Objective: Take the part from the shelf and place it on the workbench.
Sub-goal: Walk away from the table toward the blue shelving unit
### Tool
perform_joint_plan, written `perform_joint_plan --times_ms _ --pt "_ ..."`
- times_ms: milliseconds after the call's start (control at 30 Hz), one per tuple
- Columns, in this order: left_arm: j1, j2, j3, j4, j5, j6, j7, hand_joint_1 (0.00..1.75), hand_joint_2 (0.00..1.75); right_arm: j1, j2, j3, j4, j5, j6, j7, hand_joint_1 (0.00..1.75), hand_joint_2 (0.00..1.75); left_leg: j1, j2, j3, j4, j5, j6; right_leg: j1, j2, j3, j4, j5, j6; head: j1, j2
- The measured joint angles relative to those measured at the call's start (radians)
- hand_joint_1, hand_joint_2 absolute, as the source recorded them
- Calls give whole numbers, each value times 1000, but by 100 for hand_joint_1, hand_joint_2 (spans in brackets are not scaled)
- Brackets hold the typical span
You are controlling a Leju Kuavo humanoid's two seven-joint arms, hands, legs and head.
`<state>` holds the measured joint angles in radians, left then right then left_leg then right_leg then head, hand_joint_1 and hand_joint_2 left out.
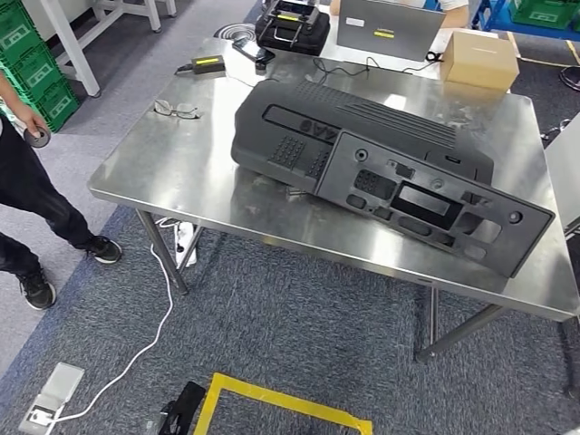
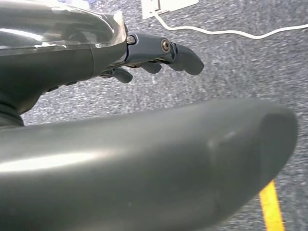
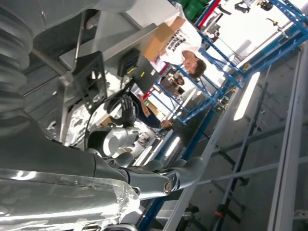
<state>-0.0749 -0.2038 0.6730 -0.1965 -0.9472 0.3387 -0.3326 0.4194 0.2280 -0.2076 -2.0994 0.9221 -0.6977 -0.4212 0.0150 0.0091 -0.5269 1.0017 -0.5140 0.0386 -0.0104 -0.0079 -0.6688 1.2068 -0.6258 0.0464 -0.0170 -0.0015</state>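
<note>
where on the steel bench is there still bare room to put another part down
The clearest bare patch is the workbench's near-left corner, between the glasses and the big dark part. A narrower strip runs along the front edge. The far edge is crowded: laptop, cardboard box, black case, cables.

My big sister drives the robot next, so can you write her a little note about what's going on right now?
Left hand: open, holds nothing, hangs over the grey carpet with its fingers apart.
Right hand: open, holds nothing, away from the table.
Part: the big dark grey moulded part lies on the steel workbench. A second flat dark panel leans on it, its far corner near the table's right end.
Done: part looks placed on the workbench.
Left: probably nothing except checking the panel sits safely.
Note: a person stands near the table's left end.
</note>
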Motion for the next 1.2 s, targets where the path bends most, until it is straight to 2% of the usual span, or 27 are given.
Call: perform_joint_plan --times_ms 33,67,100,133,200,233,300,367,400,500,533,567,600,633,700,767,800,867,900,933,967,1033,1067,1100,1133,1167,1200 --pt "0 0 1 0 0 0 0 0 0 0 0 0 3 -1 0 0 0 175 -2 1 -15 1 11 1 0 0 -3 51 -21 1 0 0" --pt "0 0 2 0 0 0 0 0 0 0 0 0 6 -1 0 0 0 175 -5 2 -30 2 22 2 0 0 6 77 -18 0 0 0" --pt "0 0 4 0 0 0 0 0 0 0 0 0 8 -1 0 0 0 175 -7 2 -44 3 32 2 1 0 32 70 5 -3 0 0" --pt "0 0 5 0 0 0 0 0 0 0 0 0 10 -1 0 0 0 175 -9 2 -57 3 43 2 2 1 74 26 35 -9 0 0" --pt "0 0 6 0 0 -1 0 0 0 -1 0 1 12 -1 0 0 0 175 -13 0 -73 4 61 -1 10 4 190 -130 68 -28 0 0" --pt "-1 0 7 0 0 -1 0 0 0 -2 0 2 13 0 0 0 0 175 -14 0 -79 4 70 -5 15 5 239 -204 66 -36 -1 0" --pt "-2 -1 8 0 -1 -1 0 0 0 -3 0 3 14 0 0 0 0 175 -13 0 -88 4 88 -17 23 7 282 -282 56 -45 -1 0" --pt "-1 -1 8 0 -1 -1 0 0 0 -2 1 3 16 0 0 0 0 175 -9 0 -99 7 90 -30 21 4 270 -290 71 -53 -2 0" --pt "1 -1 9 0 -1 -1 1 0 0 -2 1 3 17 0 0 0 0 175 -9 -1 -105 21 66 -36 19 2 260 -292 82 -58 -2 0" --pt "2 0 10 0 0 -1 1 0 0 -1 2 4 20 0 0 0 0 175 -5 -2 -136 169 -81 -49 18 -5 212 -280 113 -69 -5 0" --pt "2 0 10 0 0 -1 1 0 0 -1 2 4 22 0 0 0 0 175 -4 -2 -144 233 -111 -52 18 -6 191 -271 122 -70 -5 0" --pt "2 0 10 0 0 -1 1 0 0 -1 2 4 24 0 0 0 0 175 -4 -2 -144 278 -116 -55 18 -7 168 -260 130 -69 -5 0" --pt "2 0 10 0 0 -1 1 0 0 -1 2 4 26 0 0 0 0 175 -3 -2 -133 297 -98 -56 18 -7 144 -248 138 -68 -5 0" --pt "2 1 11 0 0 -1 1 0 0 -1 2 4 27 0 0 0 0 175 -2 -2 -108 283 -68 -57 17 -7 121 -235 146 -65 -5 0" --pt "-1 1 11 0 0 -1 1 0 0 -1 2 4 28 0 0 0 0 175 0 -2 -17 170 -33 -57 18 -6 77 -207 157 -58 -5 0" --pt "-6 2 11 0 -1 -1 1 0 0 -2 2 4 28 1 0 0 0 175 -1 -3 62 44 -57 -49 19 -6 49 -183 169 -47 -4 0" --pt "-8 2 11 0 -1 -1 1 0 0 -2 2 4 28 1 0 0 0 175 -4 -3 78 12 -71 -42 20 -6 41 -178 176 -42 -4 0" --pt "-5 2 11 0 -1 -2 1 0 0 -2 2 4 28 0 0 0 0 175 -6 -2 72 0 -68 -24 18 -6 33 -176 191 -32 -4 0" --pt "-3 2 11 0 -1 -2 1 0 0 -2 2 5 28 -1 0 0 0 175 -6 0 64 0 -58 -15 16 -5 28 -172 182 -26 -3 0" --pt "-2 2 11 0 -1 -2 2 0 0 -1 2 5 28 -2 0 0 0 175 -4 1 53 -1 -46 -7 14 -4 21 -155 155 -19 -3 0" --pt "-2 2 11 0 -2 -3 2 0 0 -1 2 6 28 -3 0 1 0 175 -3 3 39 -1 -34 -1 12 -3 12 -125 113 -14 -2 0" --pt "-3 2 11 0 -2 -3 1 0 0 -2 1 9 30 -9 0 2 0 175 -5 3 8 0 -9 5 9 -2 -8 -10 14 -5 -1 0" --pt "-3 2 12 0 -2 -3 1 0 0 -2 1 11 31 -16 0 2 0 131 -6 4 -7 1 3 6 8 -3 -13 45 -12 -3 -1 0" --pt "-3 3 12 0 -3 -3 1 0 0 -2 1 15 32 -29 0 2 0 87 -7 4 -24 1 15 6 8 -2 -6 82 -17 -3 -1 0" --pt "-3 3 12 0 -5 -3 1 0 0 -2 0 18 33 -46 0 1 0 44 -9 4 -38 2 26 6 9 -2 17 81 2 -5 -1 0" --pt "-3 3 12 0 -8 -3 1 0 0 -3 0 21 33 -65 0 -2 0 0 -11 4 -51 2 36 5 10 -2 57 43 30 -10 -1 0" --pt "-3 3 12 0 -10 -3 0 0 0 -3 0 24 33 -84 0 -7 0 0 -13 4 -62 2 47 5 12 0 111 -23 54 -19 -1 0"
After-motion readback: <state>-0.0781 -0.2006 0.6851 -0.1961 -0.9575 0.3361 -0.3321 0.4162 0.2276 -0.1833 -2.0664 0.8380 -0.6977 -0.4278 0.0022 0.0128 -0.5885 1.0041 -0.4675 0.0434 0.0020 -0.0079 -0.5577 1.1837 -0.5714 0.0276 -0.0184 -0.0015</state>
